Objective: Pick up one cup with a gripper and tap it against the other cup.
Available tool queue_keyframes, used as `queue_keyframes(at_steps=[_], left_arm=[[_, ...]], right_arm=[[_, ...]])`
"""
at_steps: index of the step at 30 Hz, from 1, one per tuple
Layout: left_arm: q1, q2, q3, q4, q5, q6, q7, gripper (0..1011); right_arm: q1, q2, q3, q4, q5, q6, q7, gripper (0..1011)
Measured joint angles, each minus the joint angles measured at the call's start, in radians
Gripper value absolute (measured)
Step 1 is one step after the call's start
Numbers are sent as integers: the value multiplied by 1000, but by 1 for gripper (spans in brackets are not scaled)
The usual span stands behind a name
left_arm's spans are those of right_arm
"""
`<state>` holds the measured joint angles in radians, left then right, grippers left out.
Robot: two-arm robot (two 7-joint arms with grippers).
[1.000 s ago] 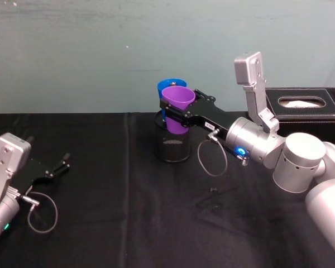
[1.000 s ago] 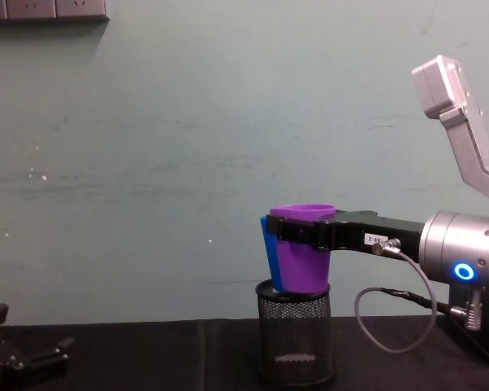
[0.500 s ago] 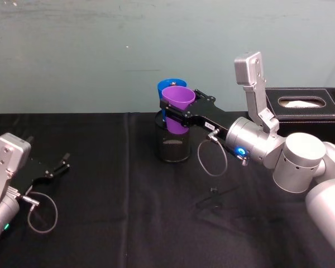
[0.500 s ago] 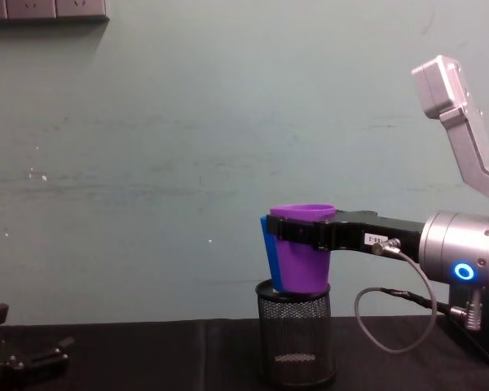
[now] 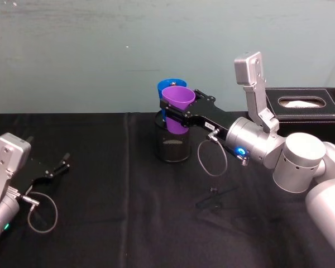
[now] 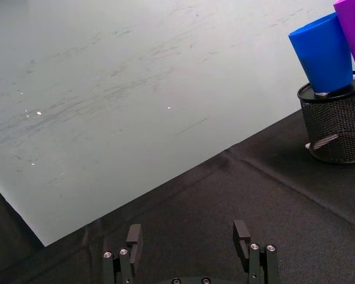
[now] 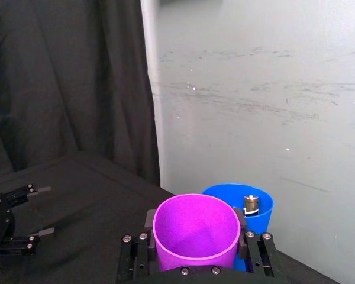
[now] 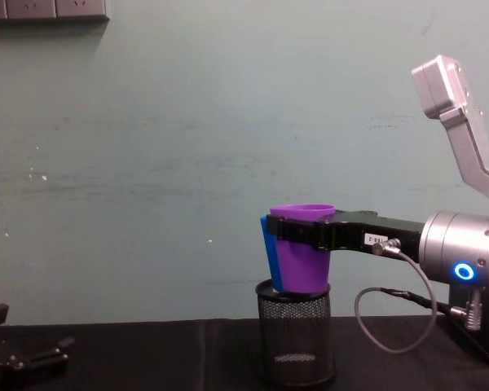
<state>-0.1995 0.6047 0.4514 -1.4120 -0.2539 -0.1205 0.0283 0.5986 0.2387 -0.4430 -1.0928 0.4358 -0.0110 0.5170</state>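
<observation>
Aloft in right hand point(image 5: 181, 105), purple cup point(image 8: 301, 265)

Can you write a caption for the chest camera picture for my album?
The right gripper holds the purple cup right beside the blue cup, which stands on the black mesh pen holder.

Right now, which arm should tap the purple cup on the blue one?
Right. The right gripper holds the purple cup beside the blue cup; the left gripper rests open, far off.

readable text: none | white label point(image 8: 373, 240) on right hand point(image 8: 277, 230): characters too small
</observation>
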Motion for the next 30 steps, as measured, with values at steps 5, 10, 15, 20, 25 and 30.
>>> queue_keyframes(at_steps=[5, 10, 15, 20, 25, 30], left_arm=[[0, 0, 0, 0, 0, 0, 0, 1000], [0, 0, 0, 0, 0, 0, 0, 1000], [0, 0, 0, 0, 0, 0, 0, 1000], [0, 0, 0, 0, 0, 0, 0, 1000], [0, 0, 0, 0, 0, 0, 0, 1000], [0, 0, 0, 0, 0, 0, 0, 1000]], right_arm=[[0, 0, 0, 0, 0, 0, 0, 735], [0, 0, 0, 0, 0, 0, 0, 735], [0, 0, 0, 0, 0, 0, 0, 735], [0, 0, 0, 0, 0, 0, 0, 735], [0, 0, 0, 0, 0, 0, 0, 735], [0, 0, 0, 0, 0, 0, 0, 735]])
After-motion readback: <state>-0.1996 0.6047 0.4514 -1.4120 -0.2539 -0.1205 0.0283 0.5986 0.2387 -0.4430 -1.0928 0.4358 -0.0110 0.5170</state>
